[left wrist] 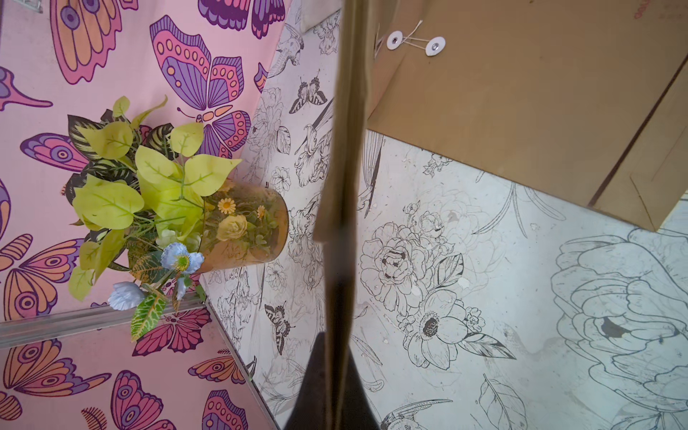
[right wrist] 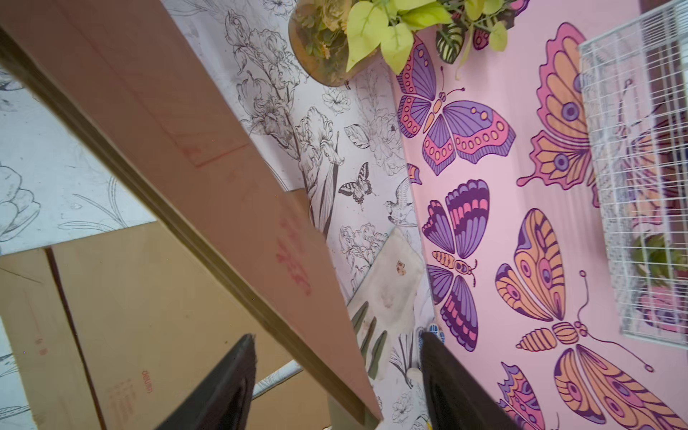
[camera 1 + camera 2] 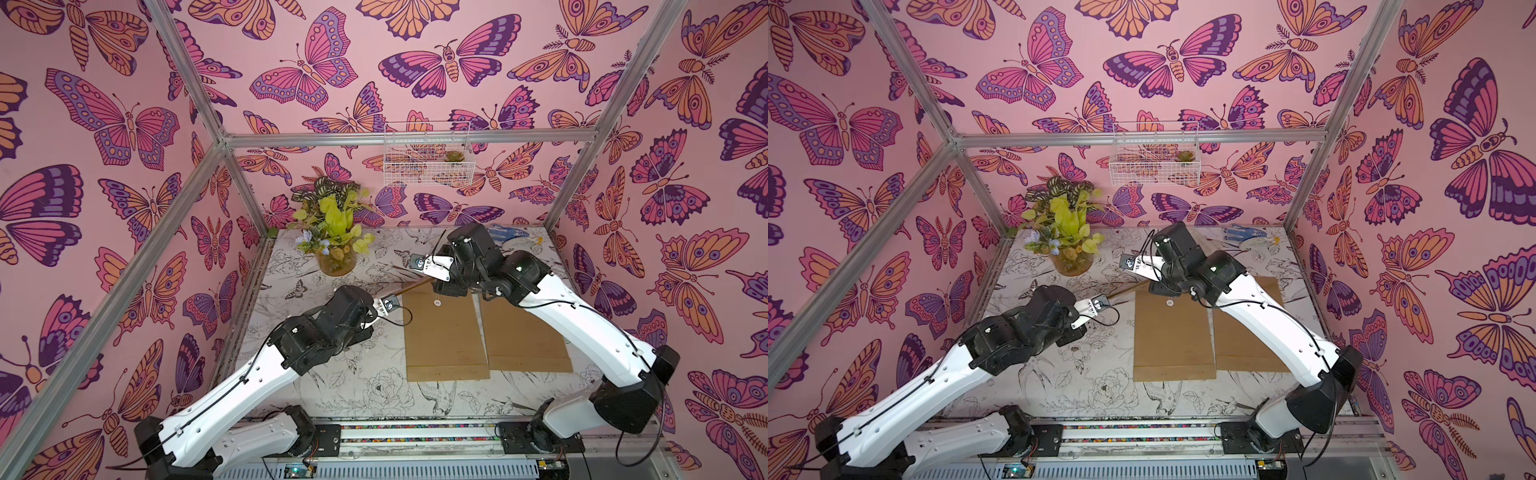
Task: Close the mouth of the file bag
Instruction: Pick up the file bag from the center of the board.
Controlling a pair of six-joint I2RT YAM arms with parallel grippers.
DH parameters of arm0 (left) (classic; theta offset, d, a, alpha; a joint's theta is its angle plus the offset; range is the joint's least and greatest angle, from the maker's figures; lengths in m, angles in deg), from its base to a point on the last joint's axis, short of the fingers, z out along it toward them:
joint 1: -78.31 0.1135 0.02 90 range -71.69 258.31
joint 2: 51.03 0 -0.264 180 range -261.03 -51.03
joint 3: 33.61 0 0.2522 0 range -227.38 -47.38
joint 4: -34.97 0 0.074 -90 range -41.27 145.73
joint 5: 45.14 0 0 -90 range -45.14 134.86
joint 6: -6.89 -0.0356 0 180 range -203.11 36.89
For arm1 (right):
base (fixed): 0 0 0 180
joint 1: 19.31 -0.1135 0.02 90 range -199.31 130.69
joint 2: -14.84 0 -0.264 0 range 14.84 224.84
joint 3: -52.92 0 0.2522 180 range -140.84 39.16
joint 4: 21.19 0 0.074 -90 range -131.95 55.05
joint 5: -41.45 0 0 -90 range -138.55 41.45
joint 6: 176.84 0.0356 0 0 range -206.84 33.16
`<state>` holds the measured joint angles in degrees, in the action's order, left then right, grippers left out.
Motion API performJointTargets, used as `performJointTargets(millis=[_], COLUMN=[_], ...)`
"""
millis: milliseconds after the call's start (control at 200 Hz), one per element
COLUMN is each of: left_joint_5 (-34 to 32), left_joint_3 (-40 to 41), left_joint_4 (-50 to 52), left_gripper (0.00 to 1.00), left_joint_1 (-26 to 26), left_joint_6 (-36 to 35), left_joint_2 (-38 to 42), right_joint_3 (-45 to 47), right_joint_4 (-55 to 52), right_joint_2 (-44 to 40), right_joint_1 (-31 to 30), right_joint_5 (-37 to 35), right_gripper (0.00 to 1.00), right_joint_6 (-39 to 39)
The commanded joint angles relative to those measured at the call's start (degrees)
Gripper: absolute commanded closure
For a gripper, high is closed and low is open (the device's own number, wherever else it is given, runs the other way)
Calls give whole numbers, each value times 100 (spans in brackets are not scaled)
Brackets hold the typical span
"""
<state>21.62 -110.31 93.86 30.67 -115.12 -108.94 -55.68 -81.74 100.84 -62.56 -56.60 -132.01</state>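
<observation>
1. Nearest the arm bases, the file bag [image 3: 444, 340] lies flat on the table [image 3: 353, 390], its folded bottom end toward those bases. A second bag [image 3: 525, 345] lies just beside the file bag on its right.
2. Farther up the file bag, a white button [image 3: 436, 302] sits uncovered on its body. In the left wrist view a thin string [image 1: 415, 39] runs from it to another white disc.
3. At the file bag's far end the flap [image 3: 411, 289] is raised off the body, seen edge-on in both top views. The left jaws are closed on its left end, pinching the thin brown sheet.
4. The right jaws stand wide open around the flap's right part. In the right wrist view the sheet passes between the two fingers [image 2: 223, 394] and seems to touch neither.
5. Beyond the file bag's far left corner, well apart, stands a vase of flowers [image 3: 336, 259].
6. We judge the task partly done. The flap is lifted and in hand, but the mouth is not yet shut. What is left is to fold the flap down flat onto the body, and perhaps to secure it with the string.
</observation>
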Motion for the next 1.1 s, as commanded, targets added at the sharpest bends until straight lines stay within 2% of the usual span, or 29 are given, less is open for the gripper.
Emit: performJointTargets(millis=[0, 205, 446, 556, 766, 916, 1097], left_joint_5=[145, 215, 301, 398, 578, 714, 769], left_joint_3=[85, 51, 56, 37, -80, -160, -210], left_joint_4=[-120, -141, -153, -149, -194, -216, -163], left_gripper=[100, 100, 100, 100, 100, 100, 100], left_joint_1=[45, 123, 352, 563, 797, 808, 809], left_joint_6=[-95, -76, -71, -49, -156, -174, -249], left_joint_2=[171, 226, 266, 296, 171, 127, 181], right_joint_3=[-235, -316, -605, -660, -444, -442, -923], right_joint_4=[-322, -682, -1012, -1060, -1053, -1244, -1166], right_joint_2=[256, 366, 744, 452, -237, -84, 600], right_joint_1=[33, 108, 211, 392, 365, 168, 104], right_joint_5=[-63, 363, 194, 625, 1022, 873, 537], right_gripper=[29, 30, 32, 32, 29, 27, 27], right_joint_6=[-293, -334, -387, -161, -127, -359, -588])
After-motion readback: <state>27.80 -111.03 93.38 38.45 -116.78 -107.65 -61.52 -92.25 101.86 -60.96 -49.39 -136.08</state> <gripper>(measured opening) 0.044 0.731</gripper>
